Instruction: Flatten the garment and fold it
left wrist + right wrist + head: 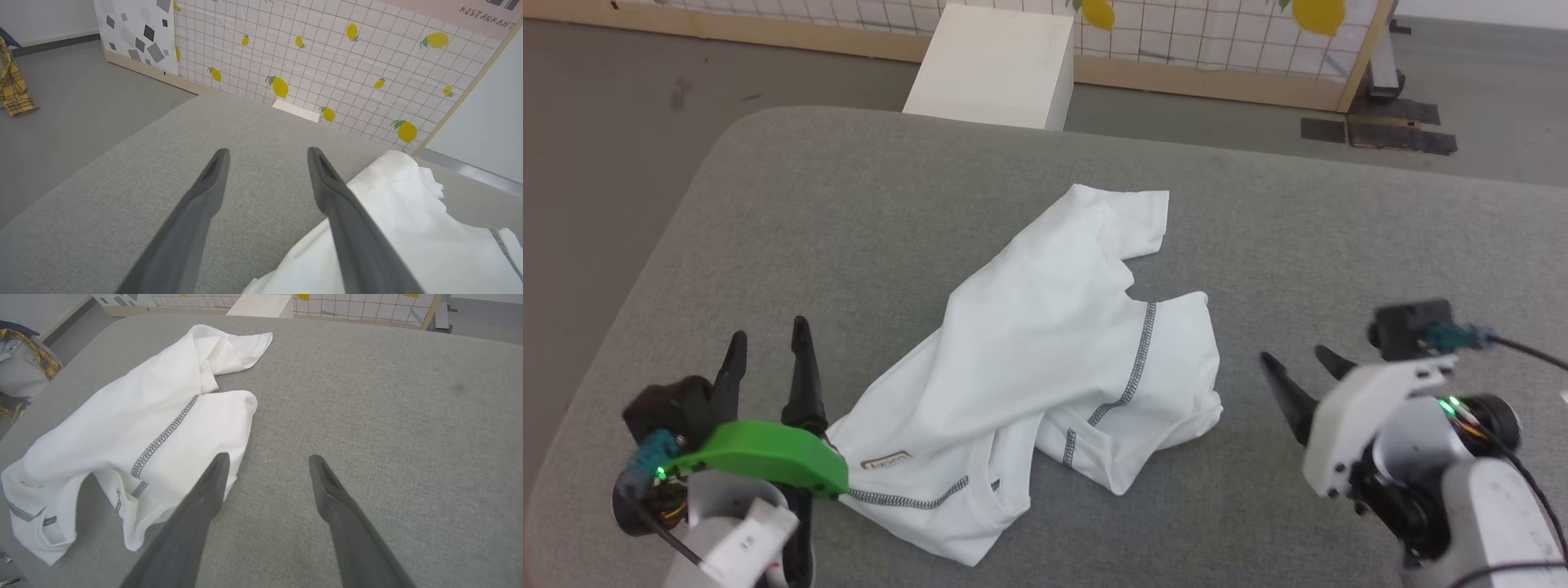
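shirt: white, grey-black stitching, tan label
table: plain grey weave
box: white
screen: white, thin grey grid, yellow lemons, green leaves
cloth: yellow plaid, dark lines

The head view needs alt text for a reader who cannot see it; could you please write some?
A crumpled white T-shirt lies on a grey padded table, partly folded over itself. The open left gripper is at its lower-left edge; the open right gripper is apart to its right.
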Controlling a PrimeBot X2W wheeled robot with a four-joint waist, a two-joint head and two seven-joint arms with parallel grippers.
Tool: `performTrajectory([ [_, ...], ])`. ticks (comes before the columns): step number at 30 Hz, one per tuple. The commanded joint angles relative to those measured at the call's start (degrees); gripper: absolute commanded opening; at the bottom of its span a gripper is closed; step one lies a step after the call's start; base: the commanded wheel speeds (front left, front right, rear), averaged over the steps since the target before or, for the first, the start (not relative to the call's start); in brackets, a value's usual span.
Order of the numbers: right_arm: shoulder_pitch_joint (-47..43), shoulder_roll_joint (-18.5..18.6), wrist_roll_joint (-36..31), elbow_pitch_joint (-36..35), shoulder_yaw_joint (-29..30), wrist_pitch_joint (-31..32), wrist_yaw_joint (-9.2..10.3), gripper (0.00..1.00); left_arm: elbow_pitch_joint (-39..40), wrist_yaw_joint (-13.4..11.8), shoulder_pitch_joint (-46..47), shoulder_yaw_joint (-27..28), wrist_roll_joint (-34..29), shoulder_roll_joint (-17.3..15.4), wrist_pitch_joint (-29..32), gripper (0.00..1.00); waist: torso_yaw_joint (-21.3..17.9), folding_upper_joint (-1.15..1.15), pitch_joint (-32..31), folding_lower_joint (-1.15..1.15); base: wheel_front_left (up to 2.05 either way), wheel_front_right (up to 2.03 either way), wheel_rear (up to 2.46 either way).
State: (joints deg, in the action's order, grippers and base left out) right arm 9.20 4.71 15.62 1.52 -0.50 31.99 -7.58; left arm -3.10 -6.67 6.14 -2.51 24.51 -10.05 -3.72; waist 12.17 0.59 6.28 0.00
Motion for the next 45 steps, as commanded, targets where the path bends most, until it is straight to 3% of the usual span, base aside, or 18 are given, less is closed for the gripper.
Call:
performTrajectory([
  [1, 2.42, 0.02, -0.09, 1.45, -1.38, 1.52, 0.09, 1.00, -0.72, 0.99, -0.20, -0.96, -1.69, -0.43, -3.14, 1.00, 0.45, -0.58, 0.67, 0.00, 0.00, 0.00, 0.00],
  [6, 9.17, 0.27, -3.34, 8.34, -6.53, 7.60, 0.09, 1.00, -2.62, 1.53, -0.69, -3.45, -6.03, 0.26, -9.84, 1.00, 1.18, -0.58, 1.98, 0.00, 0.00, 0.00, 0.00],
  [11, 14.20, -0.05, -6.20, 16.64, -10.88, 11.49, 0.09, 1.00, -3.35, 1.50, -0.51, -3.83, -7.35, 2.05, -11.06, 1.00, 2.66, -0.58, 3.87, 0.00, 0.00, 0.00, 0.00],
  [18, 14.52, -0.17, -5.36, 24.37, -17.86, 14.20, 0.09, 1.00, -3.73, 2.01, -0.26, -3.03, -7.96, 3.44, -11.25, 1.00, 3.95, -0.58, 4.93, 0.00, 0.00, 0.00, 0.00],
  [19, 14.58, 0.05, -4.63, 24.90, -18.22, 14.45, 0.09, 0.76, -3.74, 2.12, -0.30, -2.83, -8.00, 3.63, -11.26, 1.00, 4.00, -0.58, 4.95, 0.00, 0.00, 0.00, 0.00],
  [20, 14.85, 0.37, -4.15, 24.93, -18.54, 14.16, 0.09, 0.24, -3.82, 2.22, -0.36, -2.67, -7.96, 3.78, -11.26, 1.00, 3.99, -0.58, 4.96, 0.00, 0.00, 0.00, 0.00],
  [21, 15.30, 0.68, -3.32, 24.70, -18.40, 13.29, 0.09, 0.00, -3.85, 2.36, -0.43, -2.46, -8.01, 3.90, -11.26, 1.00, 3.90, -0.58, 4.92, 0.00, 0.00, 0.00, 0.00],
  [29, 18.67, 5.51, 0.68, 16.78, -9.19, 6.64, 0.09, 0.00, -5.17, 3.33, -0.67, -1.41, -8.26, 4.13, -11.27, 1.00, 2.30, -0.58, 3.58, 0.00, 0.00, 0.00, 0.00],
  [35, 12.60, 10.37, -0.32, 8.77, 2.64, 8.93, 0.09, 0.00, -5.78, 3.91, -1.04, -1.03, -8.37, 3.94, -11.27, 1.00, 0.57, -0.58, 2.34, 0.00, 0.00, 0.00, 0.00],
  [38, 7.25, 10.29, -0.97, 7.68, 7.31, 12.25, 0.09, 0.00, -6.46, 4.38, -1.13, -1.23, -8.11, 3.83, -11.27, 1.00, -0.30, -0.58, 2.12, 0.00, 0.00, 0.00, 0.00],
  [42, 2.71, 7.15, -1.89, 7.41, 11.63, 12.60, 0.09, 0.00, -7.34, 4.97, -0.71, -1.97, -7.69, 3.91, -10.83, 1.00, -1.18, -0.58, 2.25, 0.00, 0.00, 0.00, 0.00],
  [43, 2.34, 6.26, -2.40, 7.19, 12.26, 11.47, 0.09, 0.73, -7.54, 5.11, -0.55, -2.15, -7.56, 3.94, -10.67, 1.00, -1.37, -0.58, 2.26, 0.00, 0.00, 0.00, 0.00],
  [44, 2.13, 5.54, -2.53, 7.06, 12.69, 10.55, 0.09, 1.00, -7.75, 5.26, -0.46, -2.30, -7.38, 3.97, -10.41, 1.00, -1.50, -0.58, 2.18, 0.00, 0.00, 0.00, 0.00],
  [45, 2.10, 4.40, -2.10, 6.65, 13.66, 9.04, 0.09, 1.00, -8.06, 5.53, -0.36, -2.47, -7.04, 4.00, -9.95, 1.00, -1.59, -0.58, 2.06, 0.00, 0.00, 0.00, 0.00],
])
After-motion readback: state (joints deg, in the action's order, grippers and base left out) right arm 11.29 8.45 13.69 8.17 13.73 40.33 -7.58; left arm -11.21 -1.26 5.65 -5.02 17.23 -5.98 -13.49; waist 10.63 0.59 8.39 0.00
